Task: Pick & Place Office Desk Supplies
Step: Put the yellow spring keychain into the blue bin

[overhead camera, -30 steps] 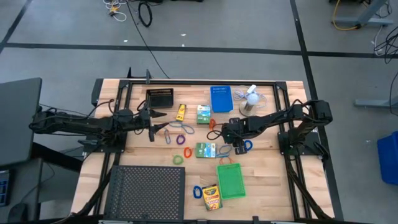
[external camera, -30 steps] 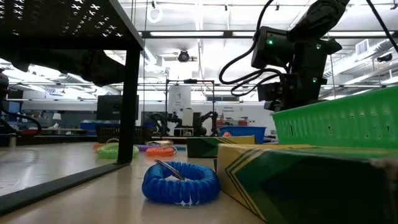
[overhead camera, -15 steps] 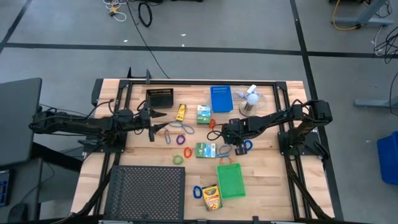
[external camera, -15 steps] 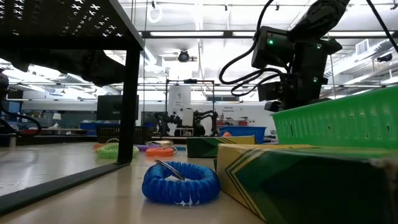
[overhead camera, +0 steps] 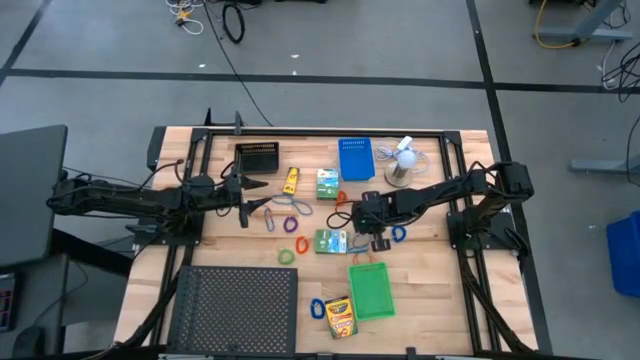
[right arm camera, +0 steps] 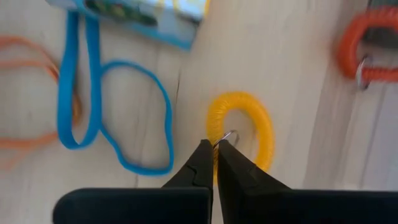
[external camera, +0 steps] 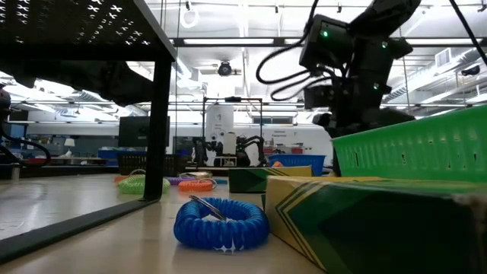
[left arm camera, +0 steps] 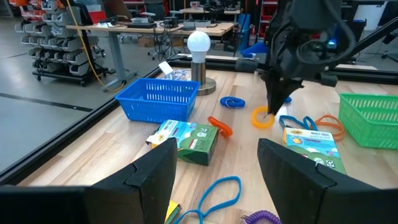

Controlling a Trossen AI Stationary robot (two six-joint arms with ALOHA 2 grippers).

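From above, the right gripper [overhead camera: 372, 232] hides the yellow coiled loop [right arm camera: 244, 134] near the tabletop's middle — its fingertips pinch the loop's small metal ring. The left gripper [left arm camera: 214, 186] waits half-spread toward the left edge.

text: none legible | boxes [left arm camera: 188, 138]: print too small to read

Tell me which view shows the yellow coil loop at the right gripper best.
The right wrist view: the yellow coil loop sits near the middle, with the shut right gripper pinching its ring. The left wrist view shows it small, under that gripper. The high view hides it beneath the arm, and the low view doesn't show it.
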